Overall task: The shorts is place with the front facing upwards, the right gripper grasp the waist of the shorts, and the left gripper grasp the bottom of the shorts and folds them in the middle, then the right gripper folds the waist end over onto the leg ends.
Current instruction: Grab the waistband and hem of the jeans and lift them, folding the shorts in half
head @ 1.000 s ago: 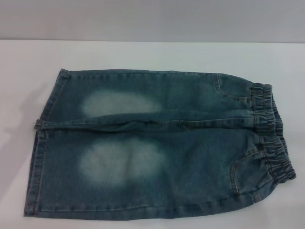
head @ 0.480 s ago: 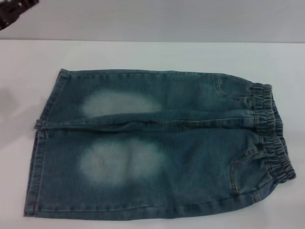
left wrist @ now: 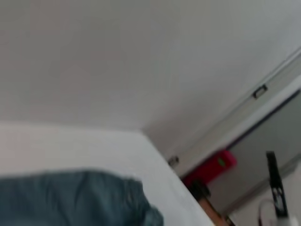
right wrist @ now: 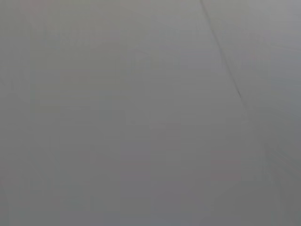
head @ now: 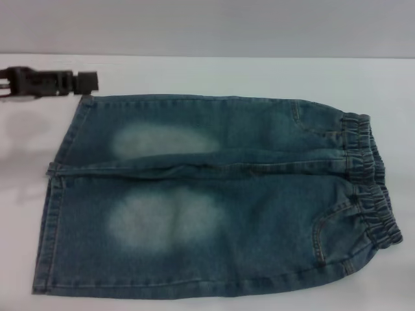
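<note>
The denim shorts [head: 214, 194] lie flat on the white table [head: 214, 74], front side up. The elastic waist [head: 369, 178] points right and the two leg hems [head: 55, 194] point left. My left gripper [head: 87, 81] reaches in from the left edge and hovers just beside the far corner of the far leg hem. The left wrist view shows a stretch of the shorts [left wrist: 70, 197] on the table. My right gripper is out of view, and its wrist camera shows only a plain grey surface.
A grey wall [head: 207, 26] rises behind the table's far edge. In the left wrist view, a red object [left wrist: 211, 167] and a dark stand [left wrist: 275, 183] sit beyond the table's side. White table surface borders the shorts on the far side and left.
My left gripper has entered from the upper left and dropped toward the far corner of the leg hems. The shorts have not moved.
</note>
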Tool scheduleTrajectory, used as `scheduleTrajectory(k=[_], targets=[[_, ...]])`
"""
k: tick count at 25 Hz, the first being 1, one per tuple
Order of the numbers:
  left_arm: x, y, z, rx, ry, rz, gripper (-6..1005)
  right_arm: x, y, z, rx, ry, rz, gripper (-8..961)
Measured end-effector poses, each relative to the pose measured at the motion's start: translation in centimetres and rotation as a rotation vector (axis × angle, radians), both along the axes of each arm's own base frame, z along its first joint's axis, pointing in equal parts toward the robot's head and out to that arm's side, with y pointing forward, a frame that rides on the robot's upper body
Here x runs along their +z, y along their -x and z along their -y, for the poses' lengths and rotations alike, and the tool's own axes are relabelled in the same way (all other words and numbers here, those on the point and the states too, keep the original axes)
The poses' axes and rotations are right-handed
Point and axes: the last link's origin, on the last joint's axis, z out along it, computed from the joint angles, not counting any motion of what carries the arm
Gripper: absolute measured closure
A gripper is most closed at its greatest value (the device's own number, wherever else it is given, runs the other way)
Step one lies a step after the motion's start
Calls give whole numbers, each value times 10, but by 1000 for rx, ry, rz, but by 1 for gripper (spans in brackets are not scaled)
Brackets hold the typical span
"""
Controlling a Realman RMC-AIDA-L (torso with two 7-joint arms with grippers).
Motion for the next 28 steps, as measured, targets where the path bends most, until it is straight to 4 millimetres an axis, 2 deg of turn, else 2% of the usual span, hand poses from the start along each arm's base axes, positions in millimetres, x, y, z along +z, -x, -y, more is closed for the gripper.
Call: scheduleTrajectory(k=[6,10,18,19,25,28], targets=[[5,2,9,61,140,-50,402,4,-5,-11,-37,1,-25,166],[-1,10,14,148,208,-78,404,7,-6,-15,-47,-9,-29,166],[-7,12,16,193,256,-102,407,12,-8,-20,-54,-12,-23,166],[-15,18,22,242,340,-177,407,13,-8,-20,-53,-15,-21,166],[-28,41,38,321,419,-285,410,15,-8,-22,-53,-16,-18,166],[-32,47,42,357,436,-299,411,14,-9,-23,-62,-9,-21,166]])
